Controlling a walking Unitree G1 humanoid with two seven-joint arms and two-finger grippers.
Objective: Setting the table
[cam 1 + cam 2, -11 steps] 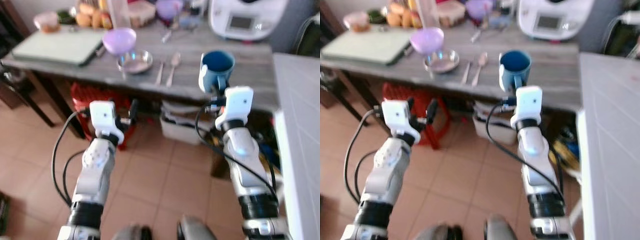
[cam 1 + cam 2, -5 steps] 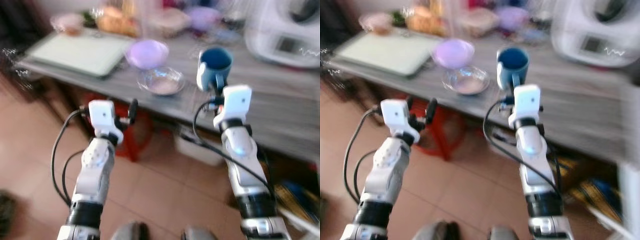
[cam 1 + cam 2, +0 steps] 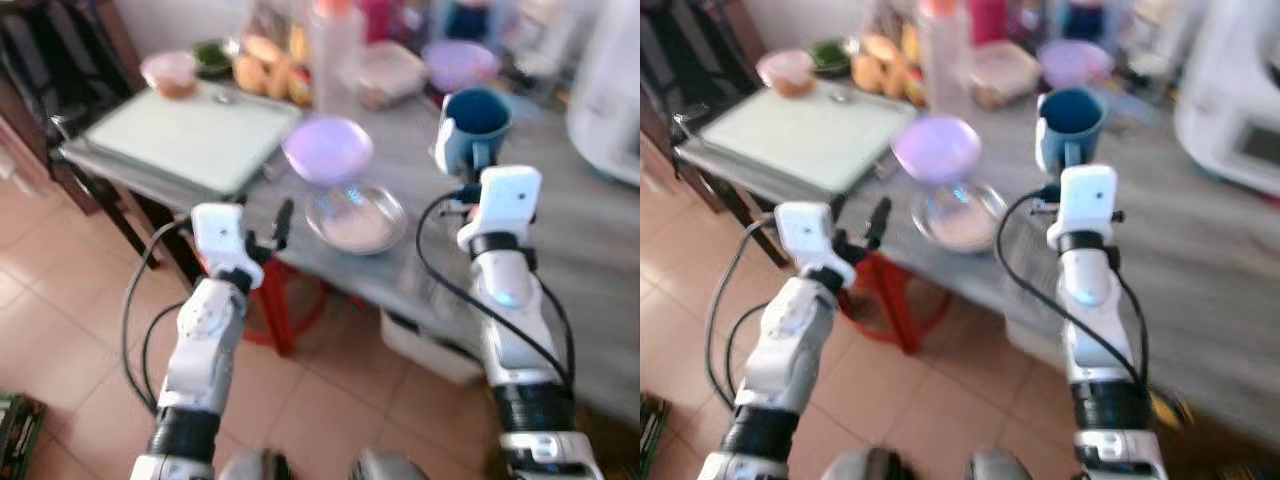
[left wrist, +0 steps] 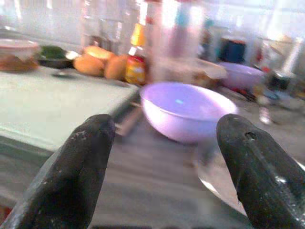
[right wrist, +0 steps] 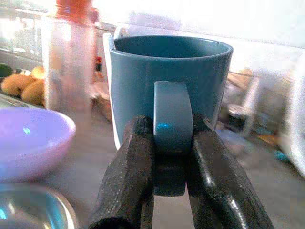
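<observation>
1. Nearest: left hand (image 3: 278, 222) raised in front of the tabletop (image 3: 590, 230) edge, fingers (image 4: 86, 157) spread wide, holding nothing. Pointed toward the bowls in the left wrist view.
2. Right hand (image 5: 169, 157) pinching the blue mug (image 3: 474, 128) by its handle, fingers pressed on either side. Mug upright, held up above the tabletop, not set down.
3. Just past the left hand: shallow metal bowl (image 3: 356, 217) near the front edge, lilac bowl (image 3: 328, 150) touching or just behind it; can't tell if stacked on the rim or only adjacent.
4. Left of the bowls: pale green tray (image 3: 190, 135) on the tabletop's corner, a spoon and small pink-lidded tub at its back.
5. Farther back: clutter, blurred. Tall clear bottle with red cap (image 3: 334, 45), fruit or bread rolls (image 3: 262, 62), small pink-lidded tub (image 3: 172, 72), lidded container (image 3: 395, 72), second lilac bowl (image 3: 459, 63). White appliance (image 3: 612, 100) at far right.
6. Progress estimate: early-to-mid. One item (mug) in transit, placement spot not evident. No laid-out place setting visible; bowls look staged rather than arranged.
7. Left to do, by judgement: put mug down, distribute bowls, fetch cutlery.
</observation>
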